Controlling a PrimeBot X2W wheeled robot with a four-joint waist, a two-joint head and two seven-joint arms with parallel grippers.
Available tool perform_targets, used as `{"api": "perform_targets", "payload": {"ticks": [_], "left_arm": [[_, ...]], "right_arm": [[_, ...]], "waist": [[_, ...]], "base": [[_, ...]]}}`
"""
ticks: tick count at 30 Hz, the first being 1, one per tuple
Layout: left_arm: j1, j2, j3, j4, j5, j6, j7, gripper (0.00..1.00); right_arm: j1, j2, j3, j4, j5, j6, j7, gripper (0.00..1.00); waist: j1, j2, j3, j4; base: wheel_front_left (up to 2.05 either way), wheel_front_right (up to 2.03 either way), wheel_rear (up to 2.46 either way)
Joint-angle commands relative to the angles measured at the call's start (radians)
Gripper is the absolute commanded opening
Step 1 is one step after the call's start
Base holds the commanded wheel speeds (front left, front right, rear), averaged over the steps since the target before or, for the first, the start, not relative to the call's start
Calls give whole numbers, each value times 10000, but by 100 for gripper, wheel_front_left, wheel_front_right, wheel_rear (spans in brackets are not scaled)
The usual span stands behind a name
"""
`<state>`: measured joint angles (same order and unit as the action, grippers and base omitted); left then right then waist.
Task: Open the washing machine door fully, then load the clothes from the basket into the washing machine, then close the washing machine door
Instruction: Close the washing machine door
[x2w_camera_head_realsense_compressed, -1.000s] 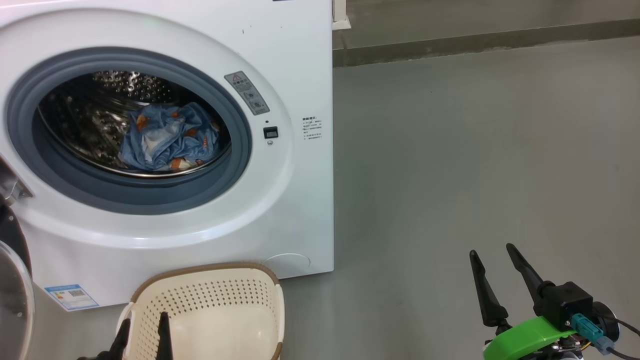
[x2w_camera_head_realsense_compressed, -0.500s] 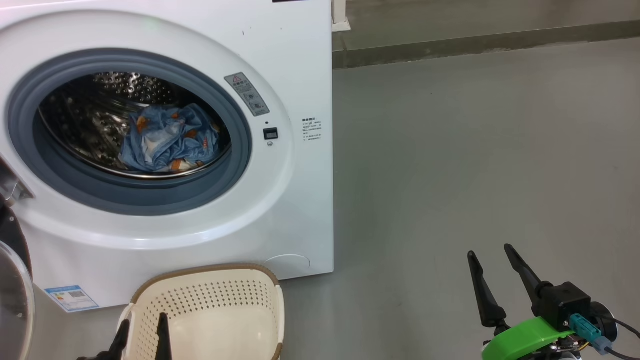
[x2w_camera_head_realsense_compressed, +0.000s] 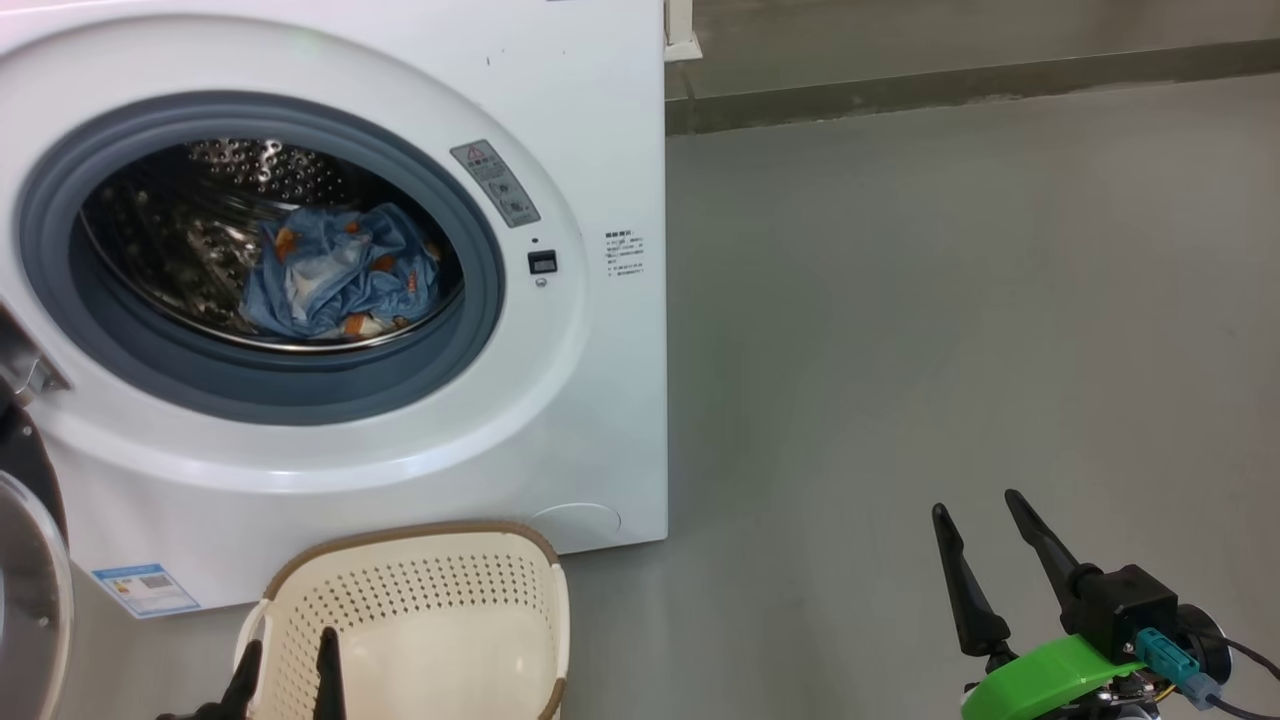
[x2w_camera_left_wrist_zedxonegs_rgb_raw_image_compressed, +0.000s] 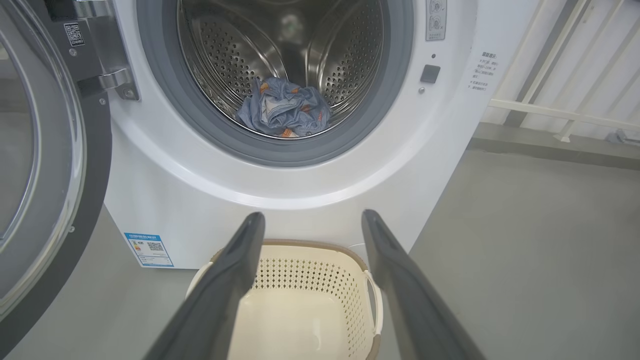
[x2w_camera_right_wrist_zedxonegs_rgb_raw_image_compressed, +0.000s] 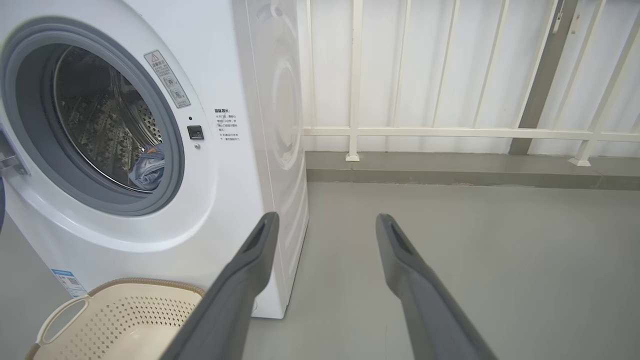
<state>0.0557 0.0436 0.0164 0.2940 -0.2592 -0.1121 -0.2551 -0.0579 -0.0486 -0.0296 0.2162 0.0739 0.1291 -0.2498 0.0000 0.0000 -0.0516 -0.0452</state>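
Observation:
The white washing machine (x2w_camera_head_realsense_compressed: 600, 150) (x2w_camera_left_wrist_zedxonegs_rgb_raw_image_compressed: 165, 190) (x2w_camera_right_wrist_zedxonegs_rgb_raw_image_compressed: 235, 165) stands with its door (x2w_camera_head_realsense_compressed: 25, 560) (x2w_camera_left_wrist_zedxonegs_rgb_raw_image_compressed: 45, 165) swung open to the left. Blue patterned clothes (x2w_camera_head_realsense_compressed: 335, 270) (x2w_camera_left_wrist_zedxonegs_rgb_raw_image_compressed: 285, 110) (x2w_camera_right_wrist_zedxonegs_rgb_raw_image_compressed: 150, 170) lie crumpled in the steel drum. On the floor in front sits the cream basket (x2w_camera_head_realsense_compressed: 430, 610) (x2w_camera_left_wrist_zedxonegs_rgb_raw_image_compressed: 305, 300) (x2w_camera_right_wrist_zedxonegs_rgb_raw_image_compressed: 120, 320), with nothing showing inside it. My left gripper (x2w_camera_head_realsense_compressed: 285, 650) (x2w_camera_left_wrist_zedxonegs_rgb_raw_image_compressed: 312, 222) hangs open above the basket, holding nothing. Over bare floor to the right, my right gripper (x2w_camera_head_realsense_compressed: 975, 505) (x2w_camera_right_wrist_zedxonegs_rgb_raw_image_compressed: 325, 225) is open too.
Grey floor (x2w_camera_head_realsense_compressed: 950, 300) stretches to the right of the machine. A raised kerb (x2w_camera_head_realsense_compressed: 950, 85) and a white railing (x2w_camera_right_wrist_zedxonegs_rgb_raw_image_compressed: 450, 132) run along the back. The open door's black rim takes up the room at the machine's left.
The head view has shifted very slightly. Both grippers stay open and nearly still; the clothes, basket and door have not moved.

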Motion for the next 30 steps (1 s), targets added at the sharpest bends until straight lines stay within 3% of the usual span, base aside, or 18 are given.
{"api": "perform_targets", "payload": {"ticks": [1,18,30], "left_arm": [[-448,67,312,-146,50,-31,-67,100],[-441,67,309,-291,25,-74,-67,100],[-421,66,301,-287,109,-105,-67,100]], "right_arm": [[-229,-16,281,-209,159,16,-120,100],[-225,-16,304,-189,190,16,-120,100],[-244,-16,420,-118,226,16,-120,100]], "waist": [[0,0,-1,2],[0,0,79,62],[0,0,59,59]], "base": [[-113,113,0],[-174,174,0],[-42,42,0]]}}
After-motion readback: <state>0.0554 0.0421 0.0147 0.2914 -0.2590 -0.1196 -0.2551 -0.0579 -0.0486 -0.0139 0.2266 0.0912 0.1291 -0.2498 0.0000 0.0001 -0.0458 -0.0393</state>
